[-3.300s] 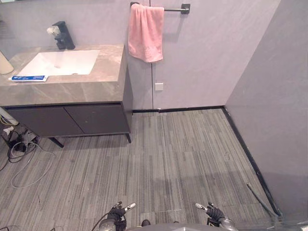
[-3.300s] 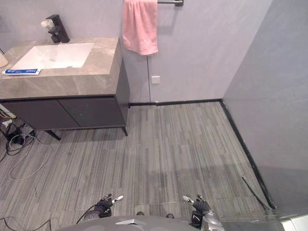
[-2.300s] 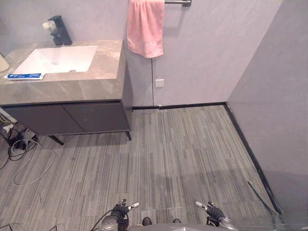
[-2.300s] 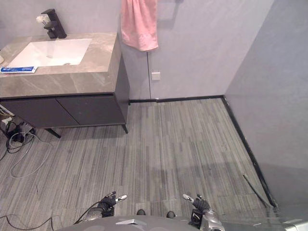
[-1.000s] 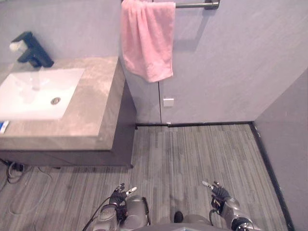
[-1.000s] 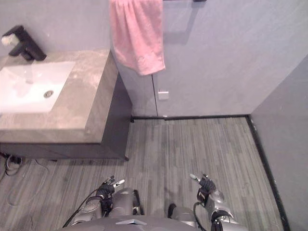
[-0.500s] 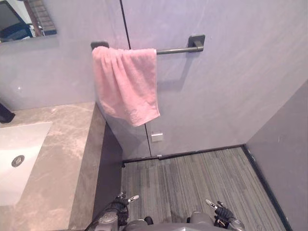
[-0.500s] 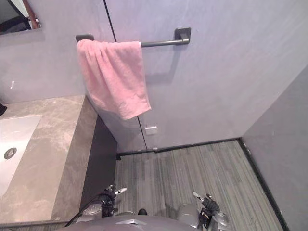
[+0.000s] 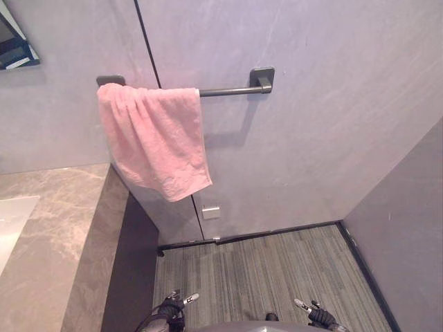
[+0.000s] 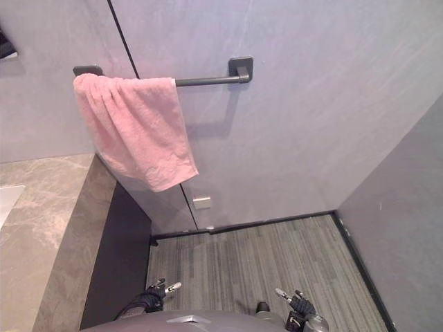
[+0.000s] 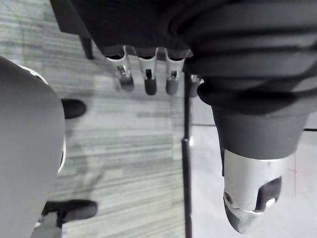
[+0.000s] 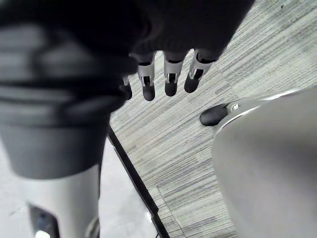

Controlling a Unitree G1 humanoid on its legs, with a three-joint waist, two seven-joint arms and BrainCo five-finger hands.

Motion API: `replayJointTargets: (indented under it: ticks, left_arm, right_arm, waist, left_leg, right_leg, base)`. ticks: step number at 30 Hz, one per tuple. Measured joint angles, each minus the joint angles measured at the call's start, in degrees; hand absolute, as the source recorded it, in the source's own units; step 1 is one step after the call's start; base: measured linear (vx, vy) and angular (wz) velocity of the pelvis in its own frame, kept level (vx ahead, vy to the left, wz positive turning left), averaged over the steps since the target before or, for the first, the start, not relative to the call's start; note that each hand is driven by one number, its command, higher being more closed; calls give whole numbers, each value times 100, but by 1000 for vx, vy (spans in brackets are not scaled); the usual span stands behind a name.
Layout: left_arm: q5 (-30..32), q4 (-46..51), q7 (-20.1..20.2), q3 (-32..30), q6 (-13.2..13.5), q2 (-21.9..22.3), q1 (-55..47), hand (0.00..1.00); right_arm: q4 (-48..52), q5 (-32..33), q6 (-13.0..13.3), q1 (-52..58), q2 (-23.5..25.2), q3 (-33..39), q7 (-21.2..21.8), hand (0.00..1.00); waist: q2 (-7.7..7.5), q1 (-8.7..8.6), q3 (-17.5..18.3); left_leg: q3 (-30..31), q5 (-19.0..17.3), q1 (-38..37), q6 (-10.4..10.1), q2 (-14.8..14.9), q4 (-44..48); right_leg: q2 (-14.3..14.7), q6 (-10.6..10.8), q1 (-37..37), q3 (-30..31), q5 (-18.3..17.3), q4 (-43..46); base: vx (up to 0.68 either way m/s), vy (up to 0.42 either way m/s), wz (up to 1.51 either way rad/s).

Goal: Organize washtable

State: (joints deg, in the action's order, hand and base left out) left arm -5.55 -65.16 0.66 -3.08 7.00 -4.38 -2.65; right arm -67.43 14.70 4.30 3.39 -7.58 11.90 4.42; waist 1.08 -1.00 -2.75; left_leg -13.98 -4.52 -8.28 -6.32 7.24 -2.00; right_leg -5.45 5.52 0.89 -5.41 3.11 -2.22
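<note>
The washtable's grey marble counter [image 9: 55, 242] runs along the left, with a corner of its white sink [image 9: 8, 216] at the edge. A pink towel [image 9: 154, 138] hangs over the left end of a dark wall bar [image 9: 232, 89], just above the counter's end. My left hand [image 9: 170, 308] hangs low over the floor beside the dark cabinet, its fingers [image 11: 147, 80] relaxed and holding nothing. My right hand [image 9: 320, 317] hangs low on the other side, its fingers [image 12: 167, 79] straight and empty as well.
The dark cabinet front [image 9: 131, 277] drops below the counter. A small wall plate [image 9: 211, 211] sits under the towel. Grey striped floor [image 9: 277, 263] stretches to a black skirting, and a side wall [image 9: 408, 235] closes in on the right. A mirror corner [image 9: 14, 48] shows upper left.
The whole picture has shifted: the camera moved, so the towel sits further left and the sink has slid nearly out of view. Both hands still hang low, empty.
</note>
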Motion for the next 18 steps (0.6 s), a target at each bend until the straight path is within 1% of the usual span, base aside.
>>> replayJointTargets:
  ticks: [3,6,8,10,11,12,13,15,16,17,18]
  left_arm:
    - [-96,-7,0,-33,-23,5,3,0]
    - [-319,-6,0,-58,-55,9,5,0]
    - [-447,16,-4,-21,-69,8,11,0]
    - [-676,342,-26,239,-74,-3,-23,0]
    - [-1265,1686,-37,577,97,-6,-63,0]
    - [-1330,1805,-71,578,168,-7,-12,0]
    - [-1330,1817,-116,578,219,-7,33,0]
    - [-1331,1874,-140,578,208,-6,47,0]
    - [-1331,2110,-150,581,155,-1,-41,0]
    - [-1354,2648,-192,581,145,28,-179,0]
    - [-1520,3188,-232,584,184,61,-269,0]
  right_arm:
    - [-4,1,0,18,35,124,1,0]
    - [-6,19,0,18,75,215,-1,0]
    - [11,165,-3,9,94,185,-7,0]
    - [434,433,-4,54,148,-64,-49,0]
    - [2394,552,319,-41,234,-477,-341,0]
    - [2558,550,433,-150,233,-478,-382,0]
    - [2639,549,451,-237,237,-479,-425,0]
    - [2771,549,432,-323,276,-498,-452,0]
    - [3089,551,374,-272,321,-545,-485,0]
    - [3779,548,388,-168,334,-696,-503,0]
    - [4390,433,455,-157,296,-835,-484,0]
  waist:
    - [-3,-3,25]
    - [-8,-3,30]
    - [-18,-9,49]
    - [-30,-8,54]
    - [-43,-8,59]
    - [-56,-8,67]
    - [-78,2,80]
    - [-101,11,95]
    - [-103,9,96]
    - [-108,9,95]
    - [-119,17,93]
  left_leg:
    - [6,2,50,-5,7,-72]
    - [1,9,106,-16,12,-128]
    - [-4,16,106,-26,10,-196]
    - [-15,16,175,-28,9,-207]
    - [-158,16,270,-28,-7,-223]
    - [-168,16,264,-28,-9,-223]
    - [-180,16,258,-29,-8,-222]
    - [-194,16,260,-29,-8,-220]
    - [-183,15,289,-29,-10,-219]
    - [-157,16,342,-29,-16,-215]
    - [-122,16,388,-28,-23,-200]
  right_leg:
    - [16,26,-3,-26,19,-135]
    - [22,25,-54,-57,20,-185]
    - [27,34,-74,-75,59,-265]
    - [24,38,-141,-75,69,-290]
    - [-23,82,-286,-28,115,-289]
    - [-26,83,-281,-32,117,-290]
    - [-27,84,-277,-35,117,-290]
    - [-37,85,-273,-58,118,-290]
    - [-46,86,-287,-82,118,-291]
    - [-61,99,-321,-106,126,-291]
    - [-75,110,-339,-156,135,-291]
  base:
    - [30,-5,3]
    - [79,1,3]
    - [124,9,2]
    - [142,33,-7]
    - [152,62,-14]
    - [143,63,-15]
    - [35,12,0]
    - [8,3,2]
    - [6,11,8]
    - [-15,10,15]
    - [-24,13,16]
